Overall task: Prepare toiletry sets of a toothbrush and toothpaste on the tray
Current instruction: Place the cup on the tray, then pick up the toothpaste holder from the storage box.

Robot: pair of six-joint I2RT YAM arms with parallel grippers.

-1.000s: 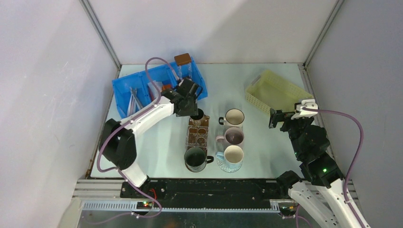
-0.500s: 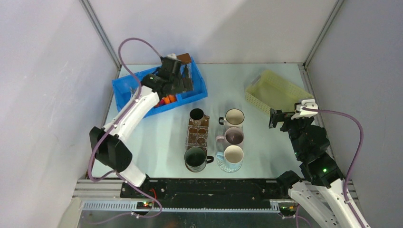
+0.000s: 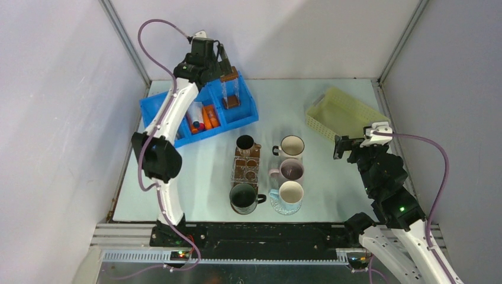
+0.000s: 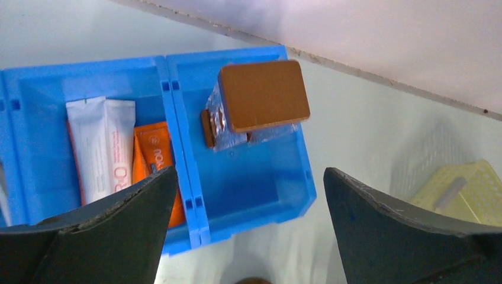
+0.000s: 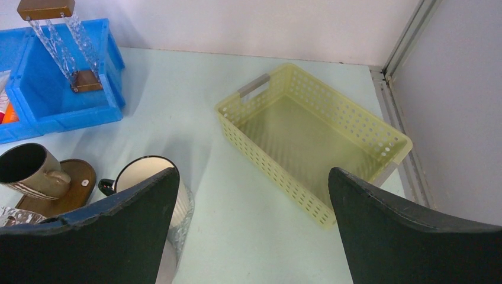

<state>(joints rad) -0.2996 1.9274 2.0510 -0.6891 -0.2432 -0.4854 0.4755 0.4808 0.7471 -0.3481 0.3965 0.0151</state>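
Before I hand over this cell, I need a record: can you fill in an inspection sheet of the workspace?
Surface: pale green table, carries bin, basket and mugs.
Job's things: white toothpaste tube and orange toothpaste tube lie in blue plastic bin; yellow perforated basket holds nothing; toothbrushes not seen.
Clutter: five mugs; clear brown-lidded box stands in bin.
Grippers: left gripper open above bin; right gripper open, empty.
Cables: purple cable on each arm, no snag seen.
Surroundings: white walls, metal frame.

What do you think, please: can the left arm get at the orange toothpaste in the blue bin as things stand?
Probably yes: the left tool hangs open above the blue bin; the orange toothpaste lies uncovered beside a white tube, the brown-lidded box past a divider.
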